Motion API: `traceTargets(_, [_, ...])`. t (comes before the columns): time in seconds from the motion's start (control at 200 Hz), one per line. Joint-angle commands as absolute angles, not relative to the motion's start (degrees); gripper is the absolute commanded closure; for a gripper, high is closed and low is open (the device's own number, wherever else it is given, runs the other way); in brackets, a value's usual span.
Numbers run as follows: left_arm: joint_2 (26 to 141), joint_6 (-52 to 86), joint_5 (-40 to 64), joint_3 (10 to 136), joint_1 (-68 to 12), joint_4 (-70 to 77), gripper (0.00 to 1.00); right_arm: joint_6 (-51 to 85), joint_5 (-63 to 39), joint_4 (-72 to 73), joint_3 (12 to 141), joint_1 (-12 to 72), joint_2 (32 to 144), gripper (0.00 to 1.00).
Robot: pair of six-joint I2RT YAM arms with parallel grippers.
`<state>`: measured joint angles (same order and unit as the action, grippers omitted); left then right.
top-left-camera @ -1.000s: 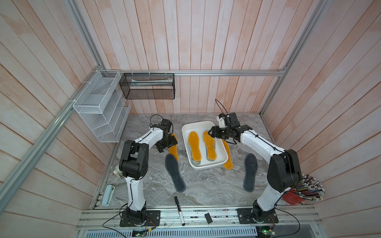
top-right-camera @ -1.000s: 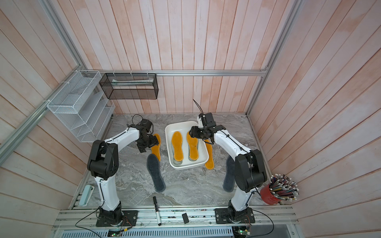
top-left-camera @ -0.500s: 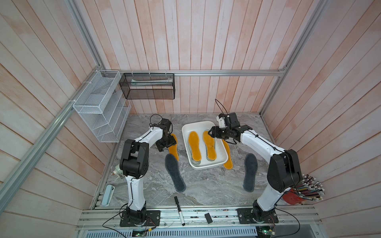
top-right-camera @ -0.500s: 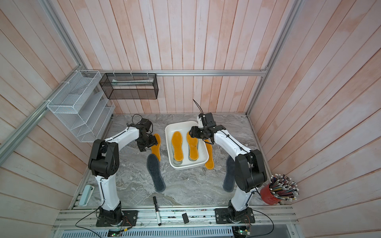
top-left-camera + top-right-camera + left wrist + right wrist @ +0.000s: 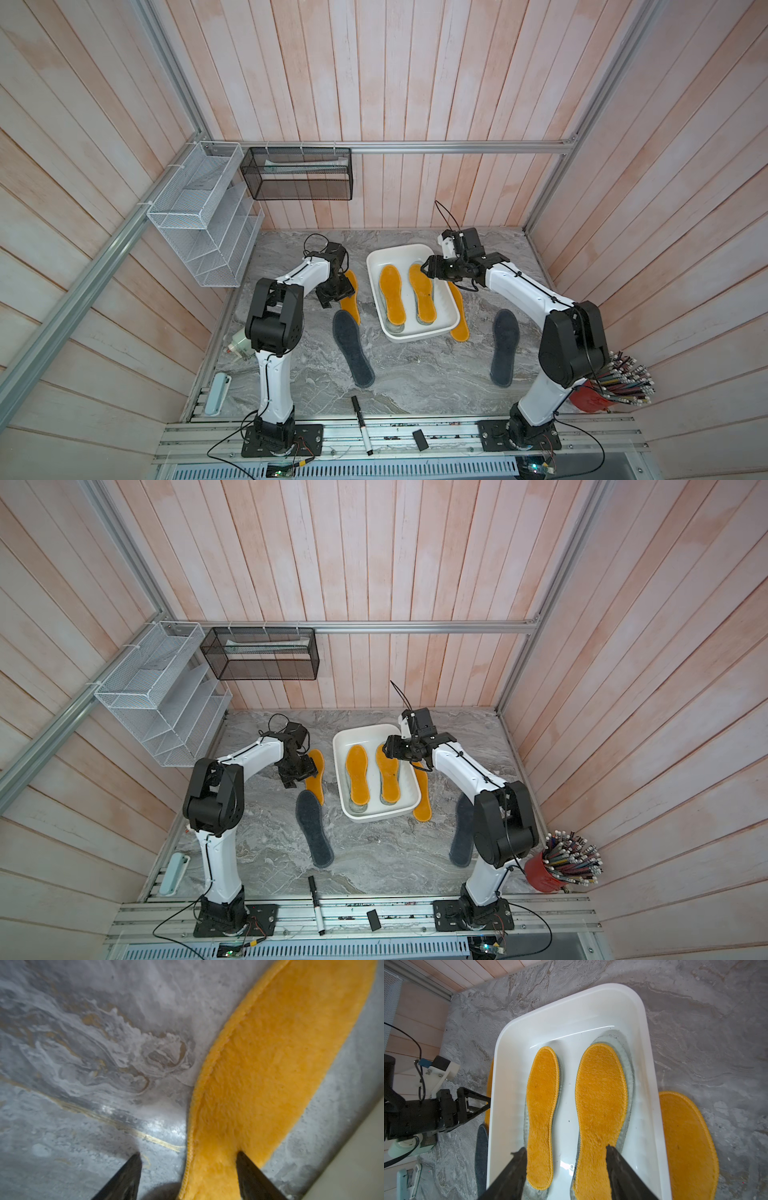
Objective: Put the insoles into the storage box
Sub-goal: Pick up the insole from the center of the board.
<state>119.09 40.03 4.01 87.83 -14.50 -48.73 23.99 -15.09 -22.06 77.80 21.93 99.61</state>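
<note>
Two grippers, both spread, nothing held: left gripper (image 5: 187, 1155) straddles the edge of a yellow insole (image 5: 270, 1074) flat on the table (image 5: 83, 1043), left of the box (image 5: 411, 338); right gripper (image 5: 566, 1150) hovers over the box, mid-frame in both top views. Inside: two yellow insoles (image 5: 543, 1105) atop pale insoles (image 5: 630, 1084). Outside, lower in frame: two grey insoles (image 5: 353, 349), one each side.

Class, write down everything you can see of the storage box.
The box is a shallow white tub of glossy plastic, with rounded corners and a flared rim. It sits flat on the marble table. Inside, two yellow insoles lie side by side, each on a pale insole. The right gripper hangs open over its far end.
</note>
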Motion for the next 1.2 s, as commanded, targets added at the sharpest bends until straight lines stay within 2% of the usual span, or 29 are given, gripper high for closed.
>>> traceTargets(0.0, [120.68,38.99,2.24,89.77,-14.31,-50.1,0.27,23.6,-15.99,-21.44,76.73,21.4,98.18,0.38])
traceTargets(0.455, [126.75,34.77,-2.41,96.37,-14.41,-56.33,0.36,23.9,-16.7,-20.79,76.57,20.96,98.55,0.38])
traceTargets(0.745, [127.34,34.63,-2.4,95.19,-14.42,-54.85,0.5,24.6,-17.14,-20.22,76.55,20.93,98.92,0.38])
traceTargets(1.195, [128.13,35.33,-1.49,93.8,-14.41,-52.61,0.64,24.52,-16.96,-20.45,77.49,21.0,99.33,0.38])
